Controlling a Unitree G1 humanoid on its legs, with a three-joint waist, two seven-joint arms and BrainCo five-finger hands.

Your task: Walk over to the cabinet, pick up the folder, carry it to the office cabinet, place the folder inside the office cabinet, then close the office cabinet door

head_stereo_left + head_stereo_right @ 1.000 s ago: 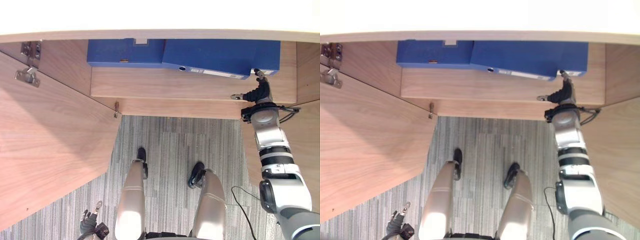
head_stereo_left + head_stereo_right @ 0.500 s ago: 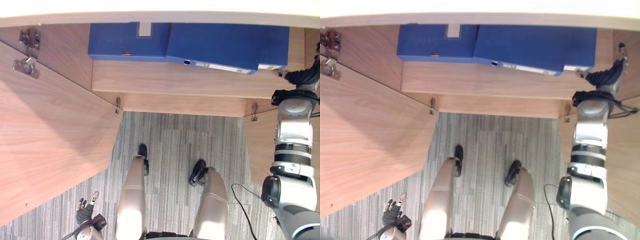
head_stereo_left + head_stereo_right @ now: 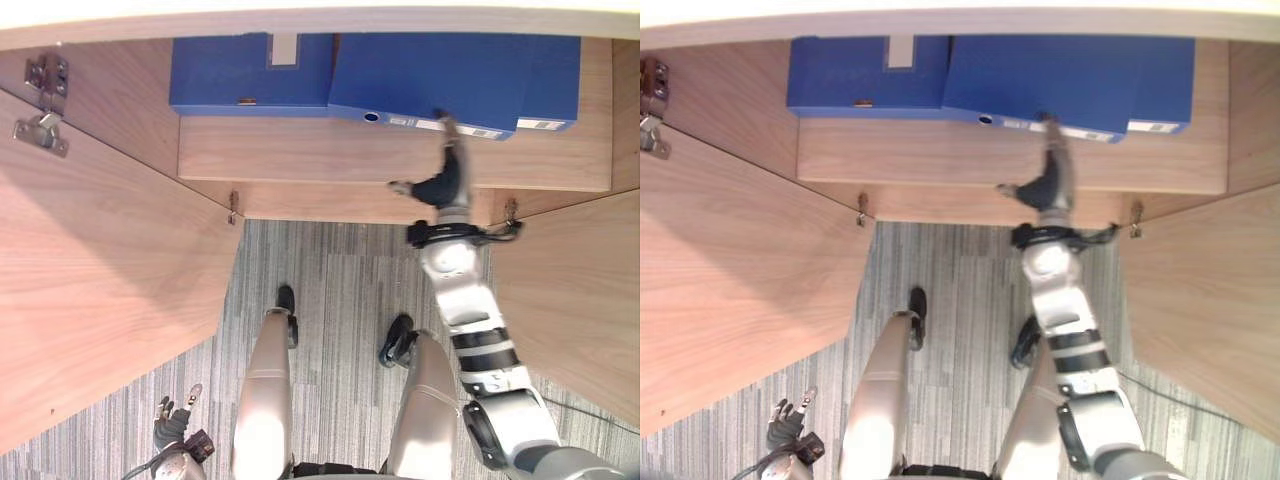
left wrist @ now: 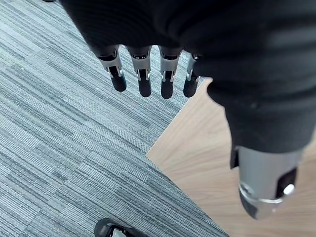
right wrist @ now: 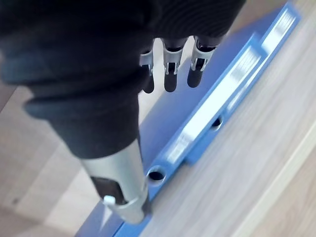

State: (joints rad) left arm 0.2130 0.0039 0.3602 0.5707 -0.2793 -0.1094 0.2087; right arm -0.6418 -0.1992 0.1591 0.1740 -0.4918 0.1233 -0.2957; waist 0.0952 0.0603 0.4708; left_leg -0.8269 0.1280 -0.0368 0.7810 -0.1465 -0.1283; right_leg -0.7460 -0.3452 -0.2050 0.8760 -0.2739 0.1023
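Note:
A blue folder (image 3: 455, 85) lies flat on the shelf (image 3: 300, 165) inside the open office cabinet, its labelled spine facing me. A second blue folder (image 3: 250, 75) sits beside it on its left. My right hand (image 3: 443, 185) reaches up to the front of the lying folder, fingers straight and fingertips at its spine, open. In the right wrist view the fingers (image 5: 170, 74) hover just over the folder (image 5: 217, 98), with the thumb beside a round hole in the spine. My left hand (image 3: 172, 432) hangs low by the floor, fingers (image 4: 143, 81) straight and holding nothing.
Both wooden cabinet doors stand open: the left door (image 3: 100, 280) swung wide with metal hinges (image 3: 42, 130) showing, the right door (image 3: 570, 300) at the right. Grey striped carpet (image 3: 340, 300) lies between them. The cabinet's pale top edge (image 3: 320, 20) runs overhead.
My right hand has swung left from the cabinet's right side to the middle of the lying folder's spine. The left hand has stayed low.

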